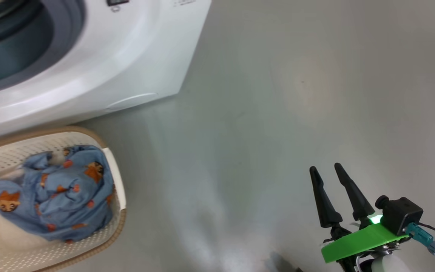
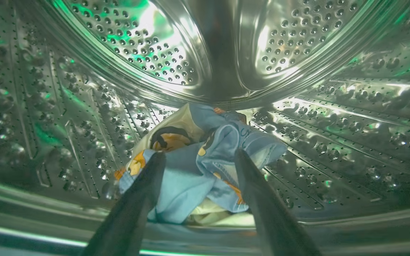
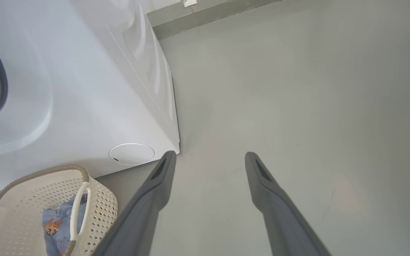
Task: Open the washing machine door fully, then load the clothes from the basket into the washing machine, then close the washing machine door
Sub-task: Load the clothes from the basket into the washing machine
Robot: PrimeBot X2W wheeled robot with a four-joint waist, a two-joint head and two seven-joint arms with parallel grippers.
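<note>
The white washing machine (image 1: 119, 56) stands at the upper left, its grey gasket (image 1: 66, 26) around the open mouth. My left gripper (image 2: 199, 158) is inside the steel drum (image 2: 133, 46), open, fingers either side of a light-blue printed garment (image 2: 198, 163) lying on the drum floor. More light-blue clothes (image 1: 55, 192) lie in the cream basket (image 1: 117, 196) in front of the machine. My right gripper (image 1: 327, 170) hovers open above the bare floor at the lower right, holding nothing. The door is out of view.
Grey floor (image 1: 296, 94) stretches to the right of the machine. The basket (image 3: 98, 209) sits close against the washer's front (image 3: 84, 106), near its round filter cover (image 3: 131, 154). A wall base (image 3: 208, 16) runs behind.
</note>
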